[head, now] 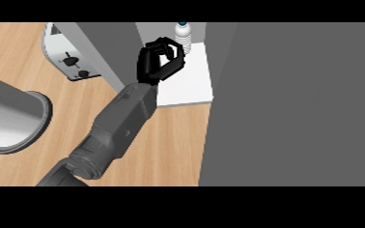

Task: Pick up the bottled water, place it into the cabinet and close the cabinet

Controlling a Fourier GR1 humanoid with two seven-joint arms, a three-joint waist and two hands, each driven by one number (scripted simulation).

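The bottled water (184, 35), clear and ribbed with a blue cap, stands upright at the back of the cabinet's white shelf (191, 84). My left hand (158, 62) is over the shelf's left part, just in front of and left of the bottle. Its fingers and thumb are curled into a loop. Shelf and cabinet wall show through that loop, and the bottle stands outside it, right beside the fingertips. The grey forearm (118, 125) comes in from the lower left. My right hand does not show.
A large grey cabinet panel (285, 106) fills the right side of the view. The cabinet's grey left wall (100, 48) runs beside a silver toaster (70, 58). A round grey pot (21, 121) sits at the left edge on the wooden counter (171, 145).
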